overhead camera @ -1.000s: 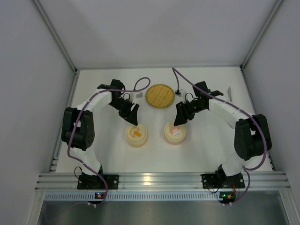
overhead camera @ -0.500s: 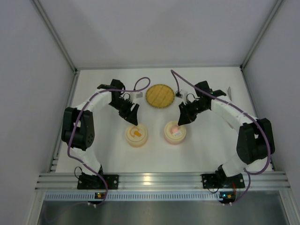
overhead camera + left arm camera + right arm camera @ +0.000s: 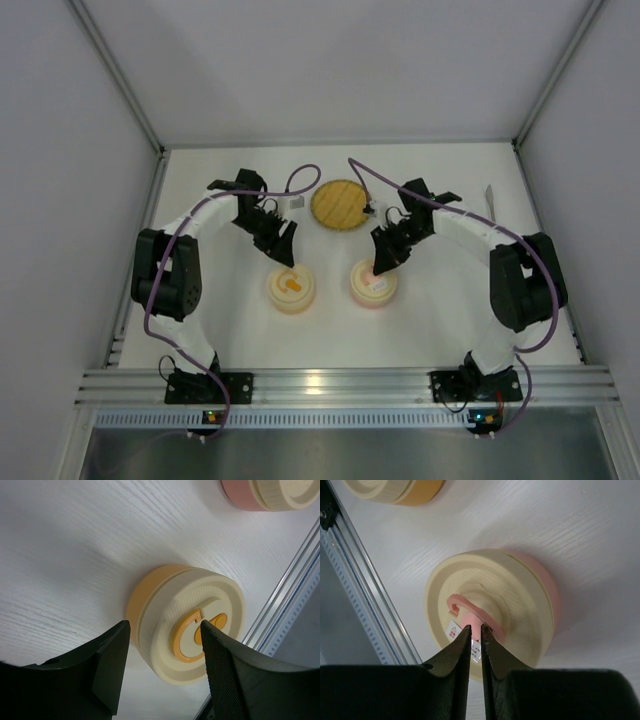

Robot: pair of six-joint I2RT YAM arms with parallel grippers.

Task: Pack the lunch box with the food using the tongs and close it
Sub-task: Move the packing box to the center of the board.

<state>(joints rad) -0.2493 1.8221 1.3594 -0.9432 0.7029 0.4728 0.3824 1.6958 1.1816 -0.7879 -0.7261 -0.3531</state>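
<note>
white arms (image 3: 205, 212), black joints (image 3: 165, 275), purple cables (image 3: 303, 171)

Both boxes lidded, contents hidden. Pink box (image 3: 265, 495) cut off by the top edge in left wrist view. Orange box (image 3: 420, 495) likewise in right wrist view. Tongs (image 3: 490, 197) a mere sliver, no detail. Label (image 3: 452, 630) on the pink box's lid unreadable.

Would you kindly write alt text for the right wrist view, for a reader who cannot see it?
The right gripper is closed right by the pink handle on the cream lid of a round pink box on a white table. An orange box shows at the top left, and a metal rail runs down the left.
</note>
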